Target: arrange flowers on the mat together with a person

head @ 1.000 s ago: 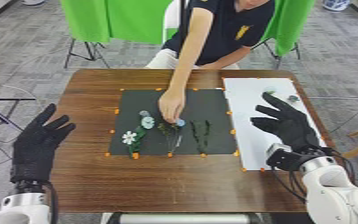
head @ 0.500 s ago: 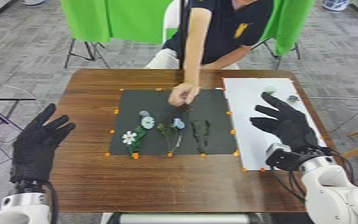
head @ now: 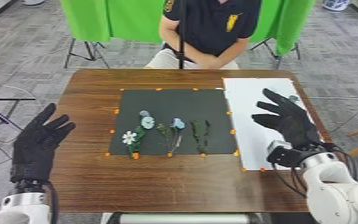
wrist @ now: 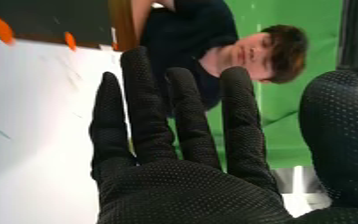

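The robot's left hand [head: 40,145] is at the table's left side, open and apart from the mat. The right hand [head: 291,122] is over the white sheet [head: 251,120], fingers straight and holding nothing; in the right wrist view the same right hand [wrist: 184,187] stands open beside the white sheet [wrist: 33,125]. On the dark mat [head: 167,97] lie a white flower [head: 129,137] with green leaves, pale blue blooms [head: 147,121], another bluish flower [head: 178,123] with thin stems, and green stalks [head: 201,135]. A small item [head: 294,98] rests on the sheet, partly near the right hand's fingers.
The brown table [head: 167,185] extends in front of the mat. Orange markers [head: 135,156] line the edges of the mat and sheet. A person sits across the table with both hands drawn back at its far edge.
The person's hand has withdrawn from the mat, where it was over the flowers. My right hand has shifted slightly toward the far end of the sheet. The left hand has stayed still.
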You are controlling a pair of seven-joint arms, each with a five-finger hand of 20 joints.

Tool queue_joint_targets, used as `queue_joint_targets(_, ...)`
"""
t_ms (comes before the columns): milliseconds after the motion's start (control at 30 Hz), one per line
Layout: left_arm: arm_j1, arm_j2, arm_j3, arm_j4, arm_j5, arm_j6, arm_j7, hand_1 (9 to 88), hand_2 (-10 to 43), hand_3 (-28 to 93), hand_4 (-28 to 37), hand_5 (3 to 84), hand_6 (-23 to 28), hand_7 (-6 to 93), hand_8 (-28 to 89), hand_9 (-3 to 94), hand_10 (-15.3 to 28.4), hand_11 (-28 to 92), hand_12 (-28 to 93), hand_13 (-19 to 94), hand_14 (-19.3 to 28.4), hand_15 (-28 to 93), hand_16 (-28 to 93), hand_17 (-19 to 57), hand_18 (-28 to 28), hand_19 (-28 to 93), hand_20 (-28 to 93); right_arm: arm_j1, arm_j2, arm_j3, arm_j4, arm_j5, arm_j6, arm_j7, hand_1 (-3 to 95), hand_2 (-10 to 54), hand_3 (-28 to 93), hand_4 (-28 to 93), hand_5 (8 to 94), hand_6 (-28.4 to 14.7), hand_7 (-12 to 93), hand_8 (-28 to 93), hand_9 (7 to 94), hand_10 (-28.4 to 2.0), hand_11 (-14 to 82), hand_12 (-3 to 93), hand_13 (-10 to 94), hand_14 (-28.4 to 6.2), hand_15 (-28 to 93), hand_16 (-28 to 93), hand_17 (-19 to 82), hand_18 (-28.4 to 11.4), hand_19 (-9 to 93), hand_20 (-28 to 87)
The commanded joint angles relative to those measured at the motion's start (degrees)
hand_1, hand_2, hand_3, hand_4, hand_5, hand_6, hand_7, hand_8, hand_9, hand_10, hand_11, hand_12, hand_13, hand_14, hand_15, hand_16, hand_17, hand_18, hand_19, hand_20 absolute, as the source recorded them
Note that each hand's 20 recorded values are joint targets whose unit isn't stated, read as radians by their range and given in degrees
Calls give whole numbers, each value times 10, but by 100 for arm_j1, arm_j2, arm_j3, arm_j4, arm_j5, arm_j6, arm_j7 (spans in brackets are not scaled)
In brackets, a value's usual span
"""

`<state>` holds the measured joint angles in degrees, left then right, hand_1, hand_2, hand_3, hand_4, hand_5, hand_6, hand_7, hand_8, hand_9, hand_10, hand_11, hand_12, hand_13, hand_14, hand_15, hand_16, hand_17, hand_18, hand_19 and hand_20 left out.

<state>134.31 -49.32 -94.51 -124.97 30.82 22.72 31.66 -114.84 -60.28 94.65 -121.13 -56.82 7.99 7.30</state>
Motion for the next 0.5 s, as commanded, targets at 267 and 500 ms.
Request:
queue_joint_targets(267, 42, 49, 37, -56, 6, 77, 72, 224, 62, 764, -283, 387, 61, 120, -90, 397, 190, 237, 110, 298, 278, 514, -80, -76, 249, 508, 207, 1646, 1617, -336, 921, -2150, 779, 1070, 271, 3, 794, -263, 427, 41, 163, -125, 450, -133, 85, 146, 462, -155, 398, 134, 126, -242, 603, 207)
queue_joint_targets(500, -125, -37, 78, -27, 96, 11, -108, 221, 61, 766, -283, 385, 61, 123, -91, 396, 190, 239, 111, 296, 278, 517, -80, -78, 250, 509, 208, 3033, 2115, -1428, 2037, -3651, 431, 2038, 305, -23, 795, -260, 427, 41, 174, -126, 437, -127, 89, 148, 477, -140, 413, 125, 142, -245, 615, 198)
